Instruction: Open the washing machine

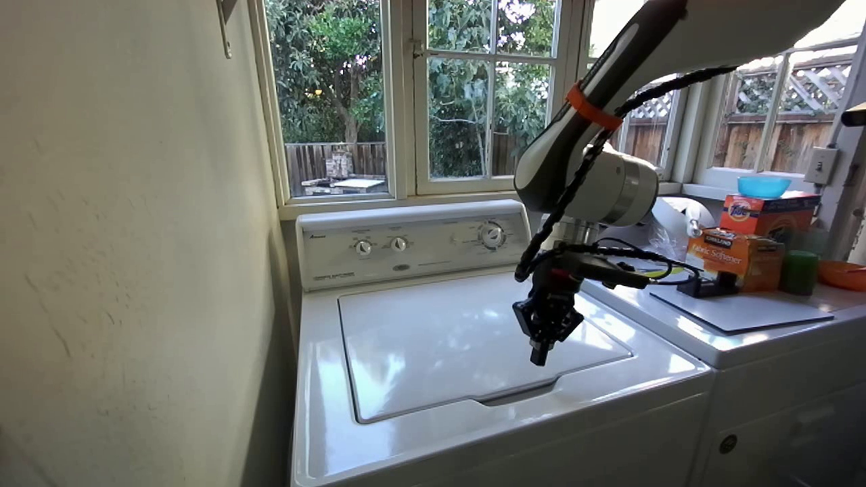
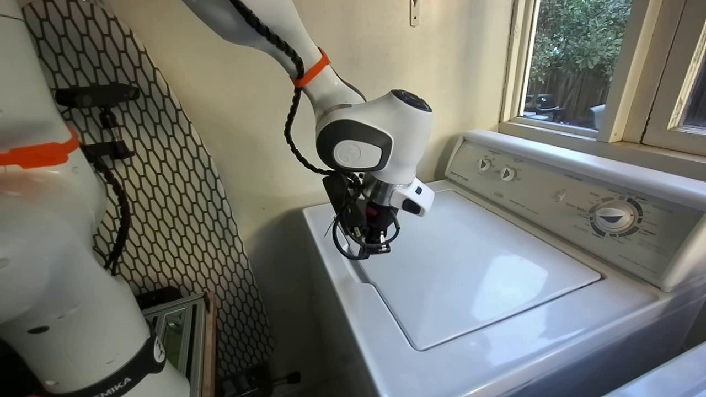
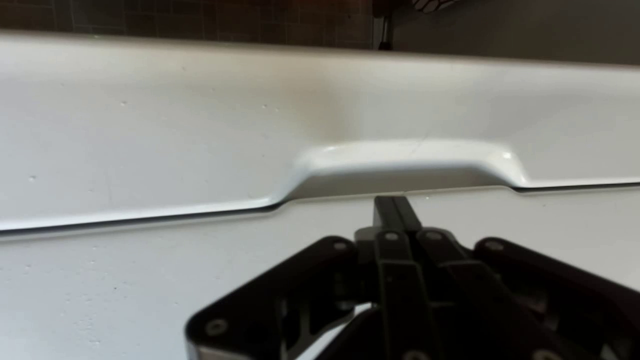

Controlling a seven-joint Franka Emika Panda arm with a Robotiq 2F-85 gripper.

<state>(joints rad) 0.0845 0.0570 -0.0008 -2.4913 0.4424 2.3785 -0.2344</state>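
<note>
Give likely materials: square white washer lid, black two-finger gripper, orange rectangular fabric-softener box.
White lid: probably enamelled metal, glossy; bright reflections show.
Black gripper: metal or hard plastic, can't tell; mostly dull, with shinier round fastener heads.
Orange box: likely printed cardboard, sheen unclear; flat faces and lettering.

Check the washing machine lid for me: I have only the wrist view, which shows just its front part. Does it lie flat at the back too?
Observer: Yes. Both exterior views show the lid lying flat, its rear edge down.
Operator: What stands behind it?
Observer: A control panel runs along the rear of the washing machine, as both exterior views show.
Operator: And what is on the appliance next to it, if there is one?
Observer: There is one: in an exterior view, an orange Kirkland fabric softener box stands on the neighbouring white appliance.
</note>
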